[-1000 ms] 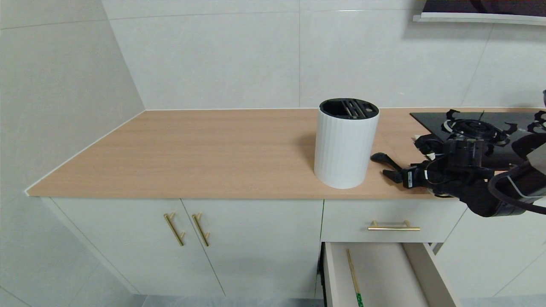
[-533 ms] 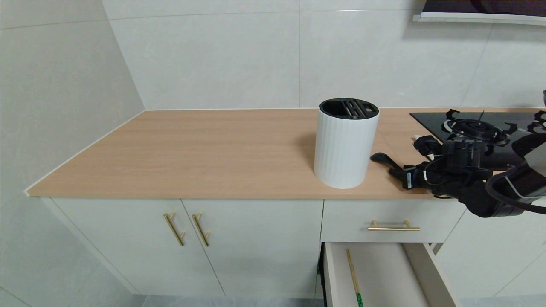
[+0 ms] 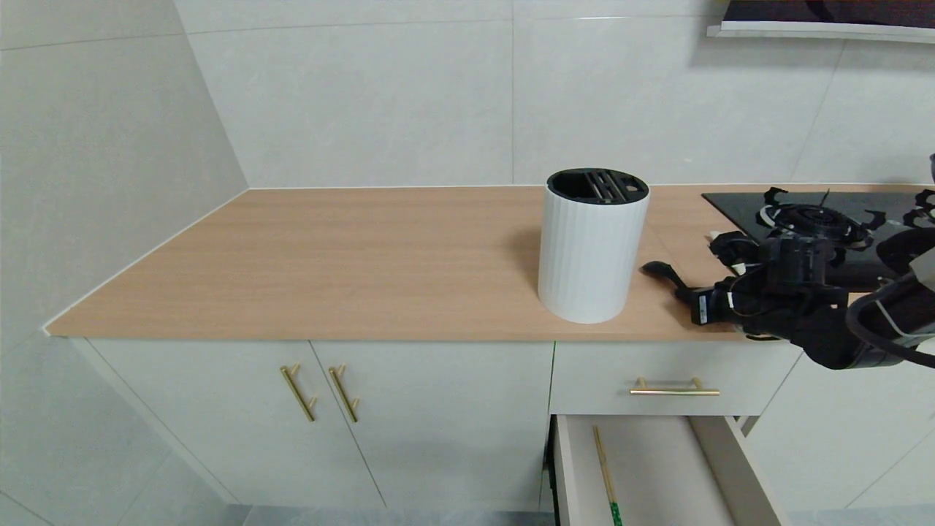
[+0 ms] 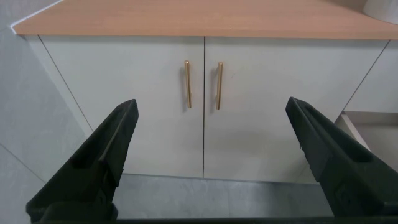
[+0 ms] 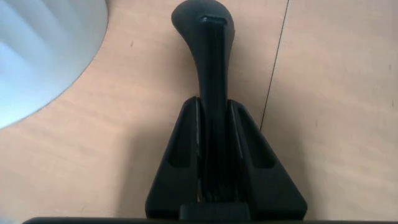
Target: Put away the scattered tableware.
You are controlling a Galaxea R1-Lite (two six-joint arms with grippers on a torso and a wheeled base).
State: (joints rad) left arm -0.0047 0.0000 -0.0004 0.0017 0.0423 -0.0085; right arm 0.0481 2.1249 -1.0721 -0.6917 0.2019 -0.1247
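A black spoon sticks out of my right gripper point(image 3: 688, 296) just above the wooden counter point(image 3: 365, 256), right of the white ribbed utensil holder point(image 3: 592, 248). The right wrist view has both fingers of that gripper point(image 5: 214, 109) pressed against the handle point(image 5: 208, 37), with the holder's base point(image 5: 37, 50) beside it. A white piece point(image 3: 714, 235) shows behind the gripper, mostly hidden. My left gripper point(image 4: 211, 109) hangs open below counter height, facing the cabinet doors point(image 4: 202, 112), with nothing between its fingers.
A gas hob point(image 3: 811, 215) lies at the counter's right end, behind the right arm. Below it, an open drawer point(image 3: 719, 467) holds a pair of chopsticks point(image 3: 605, 467). Gold handles point(image 3: 318, 391) mark the cabinet doors under the counter's left stretch.
My right gripper's fingers came together on the black handle, and handle and gripper then shifted slightly to the right, away from the holder. The left arm shows no earlier frame.
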